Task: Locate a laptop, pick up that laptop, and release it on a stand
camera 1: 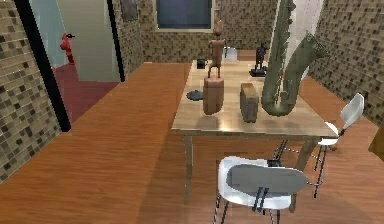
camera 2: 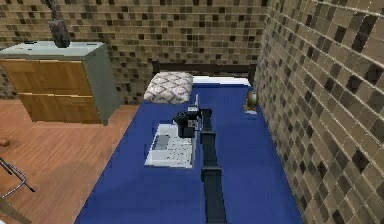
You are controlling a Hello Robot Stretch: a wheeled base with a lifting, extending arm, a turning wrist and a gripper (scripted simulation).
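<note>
Across the middle of the arm side view spreads a blue bed (camera 2: 252, 160). The arm (camera 2: 212, 180) reaches up from the bottom edge, probably for a pickup. The grey laptop (camera 2: 168, 150) lies flat just left of it. The end effector (camera 2: 188, 122) sits at the laptop's upper right corner; whether it holds anything cannot be told.

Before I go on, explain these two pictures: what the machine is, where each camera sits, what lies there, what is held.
This is a wheeled robot with one extending arm. The forward view looks ahead at a wooden table bearing statues, with white chairs. The arm side view looks sideways over a blue bed: the dark bar is the arm, ending in the end effector. A grey laptop lies on the bed there, so whether anything is held cannot be told.
</note>
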